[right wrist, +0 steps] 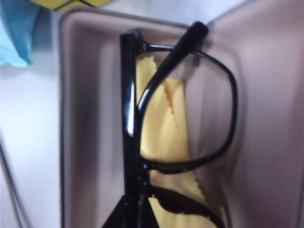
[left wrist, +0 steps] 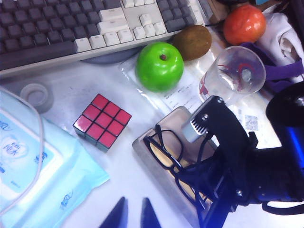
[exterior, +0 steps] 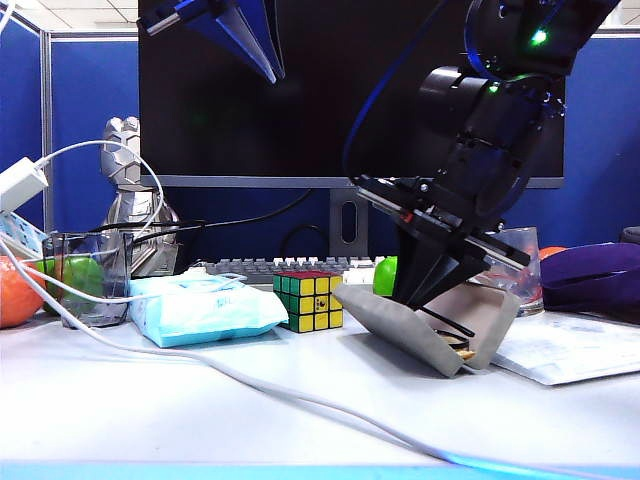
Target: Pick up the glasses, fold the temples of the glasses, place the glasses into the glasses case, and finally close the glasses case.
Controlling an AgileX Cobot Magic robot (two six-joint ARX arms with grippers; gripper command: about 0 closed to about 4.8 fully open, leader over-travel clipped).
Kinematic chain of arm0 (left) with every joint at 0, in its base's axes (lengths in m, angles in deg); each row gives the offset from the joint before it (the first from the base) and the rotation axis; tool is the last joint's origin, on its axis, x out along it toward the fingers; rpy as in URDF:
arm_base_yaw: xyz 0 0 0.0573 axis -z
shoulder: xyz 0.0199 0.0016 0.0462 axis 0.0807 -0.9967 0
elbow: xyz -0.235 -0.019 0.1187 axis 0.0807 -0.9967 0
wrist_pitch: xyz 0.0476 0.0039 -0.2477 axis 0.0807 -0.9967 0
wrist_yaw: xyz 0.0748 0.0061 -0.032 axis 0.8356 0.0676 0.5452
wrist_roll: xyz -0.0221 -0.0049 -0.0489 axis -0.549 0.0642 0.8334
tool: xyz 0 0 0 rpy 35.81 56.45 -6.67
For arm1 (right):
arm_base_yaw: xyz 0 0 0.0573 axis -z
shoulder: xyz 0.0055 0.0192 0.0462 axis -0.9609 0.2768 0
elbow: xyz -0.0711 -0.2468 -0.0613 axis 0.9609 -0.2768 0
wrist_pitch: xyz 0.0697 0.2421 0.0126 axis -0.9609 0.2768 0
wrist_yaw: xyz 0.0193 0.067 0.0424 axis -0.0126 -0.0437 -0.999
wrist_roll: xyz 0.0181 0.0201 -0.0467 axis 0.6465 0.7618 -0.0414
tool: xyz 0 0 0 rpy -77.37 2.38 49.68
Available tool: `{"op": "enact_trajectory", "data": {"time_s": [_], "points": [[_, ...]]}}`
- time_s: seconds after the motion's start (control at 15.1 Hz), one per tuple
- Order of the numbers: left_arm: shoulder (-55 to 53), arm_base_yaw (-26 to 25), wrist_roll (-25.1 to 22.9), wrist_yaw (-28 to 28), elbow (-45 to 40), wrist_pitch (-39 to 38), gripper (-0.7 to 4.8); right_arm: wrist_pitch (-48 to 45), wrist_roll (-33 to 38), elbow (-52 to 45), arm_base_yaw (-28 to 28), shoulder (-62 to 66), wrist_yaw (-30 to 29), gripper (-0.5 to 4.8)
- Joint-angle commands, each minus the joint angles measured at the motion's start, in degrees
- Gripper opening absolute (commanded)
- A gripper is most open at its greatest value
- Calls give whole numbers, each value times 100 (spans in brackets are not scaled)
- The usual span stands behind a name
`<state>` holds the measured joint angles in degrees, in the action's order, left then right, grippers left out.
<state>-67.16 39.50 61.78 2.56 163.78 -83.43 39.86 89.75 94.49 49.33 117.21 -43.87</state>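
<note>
The glasses (right wrist: 128, 95) lie inside the open grey glasses case (right wrist: 90, 118) on a yellow cloth (right wrist: 161, 128). One temple (right wrist: 171, 61) lies folded across a lens. My right gripper (right wrist: 137, 213) reaches down into the case, its fingers shut on the black frame. In the exterior view the right gripper (exterior: 425, 290) stands in the case (exterior: 400, 325), right of centre, with the glasses (exterior: 445, 325) showing as thin black lines. My left gripper (left wrist: 133, 213) hangs high above the table, also seen as the left gripper (exterior: 262, 50), slightly open and holding nothing. From there the glasses (left wrist: 164, 149) show in the case (left wrist: 142, 147).
A Rubik's cube (exterior: 308, 300) and a light blue tissue pack (exterior: 205, 310) lie left of the case. A white cable (exterior: 250, 385) crosses the front of the table. Behind are a keyboard (left wrist: 71, 28), a green apple (left wrist: 159, 66) and a clear glass (left wrist: 235, 76).
</note>
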Motion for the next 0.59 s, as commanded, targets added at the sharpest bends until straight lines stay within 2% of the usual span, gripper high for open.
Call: {"op": "enact_trajectory", "data": {"time_s": [0.07, 0.4, 0.59], "points": [[35, 4, -4, -22, 13, 2, 52, -48, -20, 15, -20, 22, 24, -1], [35, 7, -4, -22, 13, 0, 52, 76, -170, 22, -24, -249, 219, -1], [35, 7, -4, -22, 13, 0, 52, 332, -343, 28, -24, -350, 684, -1]]}}
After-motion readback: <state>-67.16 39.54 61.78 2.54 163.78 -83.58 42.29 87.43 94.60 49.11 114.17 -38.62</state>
